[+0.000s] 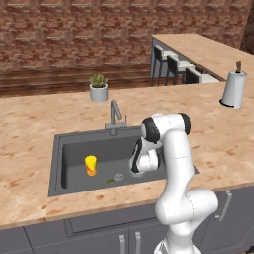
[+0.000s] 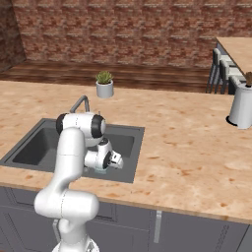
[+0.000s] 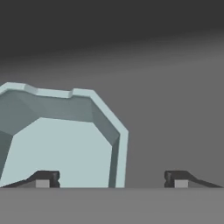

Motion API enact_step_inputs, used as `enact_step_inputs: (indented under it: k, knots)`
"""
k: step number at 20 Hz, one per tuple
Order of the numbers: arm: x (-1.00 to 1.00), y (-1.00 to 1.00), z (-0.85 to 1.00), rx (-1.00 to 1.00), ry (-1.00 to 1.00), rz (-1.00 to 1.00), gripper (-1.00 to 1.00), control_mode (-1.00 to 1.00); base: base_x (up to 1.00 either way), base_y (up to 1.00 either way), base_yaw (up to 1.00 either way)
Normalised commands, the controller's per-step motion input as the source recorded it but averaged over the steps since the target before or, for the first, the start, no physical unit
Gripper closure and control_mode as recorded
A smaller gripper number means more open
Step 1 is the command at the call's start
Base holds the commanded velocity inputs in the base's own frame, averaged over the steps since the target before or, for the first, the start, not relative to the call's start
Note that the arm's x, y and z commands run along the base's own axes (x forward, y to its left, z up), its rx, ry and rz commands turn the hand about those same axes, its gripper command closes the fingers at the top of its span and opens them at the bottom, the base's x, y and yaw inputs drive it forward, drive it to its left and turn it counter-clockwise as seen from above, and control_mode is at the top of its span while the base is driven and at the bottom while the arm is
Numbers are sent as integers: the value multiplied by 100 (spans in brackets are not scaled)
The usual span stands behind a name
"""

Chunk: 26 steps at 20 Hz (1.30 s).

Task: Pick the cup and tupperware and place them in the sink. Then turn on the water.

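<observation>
The big light bench (image 1: 30, 144) runs wide across the kitchen, and the dark grey sink (image 1: 69, 149) is set down into it. A grey faucet (image 1: 115, 116) stands at the back edge of the sink, and no water comes out of it. On the bench behind the faucet sits a small potted plant (image 1: 99, 88), and a white paper-towel roll (image 1: 233, 89) stands well off to the right. The white robot arm (image 1: 176, 163) bends down into the right part of the sink. The yellow cup (image 1: 91, 165) stands upright on the sink floor, near the left side, well apart from the arm. The pale blue tupperware (image 3: 61, 144) lies just under the hand, low in the sink. The end effector (image 3: 111, 179) has its two dark fingertips (image 3: 46, 178) wide apart, and they hold nothing. One tip is over the tupperware and the other is beside it, over the bare sink floor. It looks like the tupperware is being set down here. To do this well, the arm should lift straight up, so it does not bump or drag the tupperware. After that, it should go to the faucet handle to start the water.
</observation>
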Motion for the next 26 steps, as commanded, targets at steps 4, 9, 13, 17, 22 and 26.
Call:
enact_step_inputs:
  k: [4,9,13,17,22,26]
  knots:
    - [3,0,8,0,0,0,-100,-100,0,0,0]
    - [0,0,43,0,0,0,-100,-100,0,0,0]
    - [0,-7,47,0,0,0,-100,-100,0,0,0]
    - [0,-7,36,0,0,0,-100,-100,0,0,0]
    - [0,-7,48,0,-1,0,-100,-100,0,0,0]
    - [0,-4,44,0,-1,0,-100,-100,0,0,0]
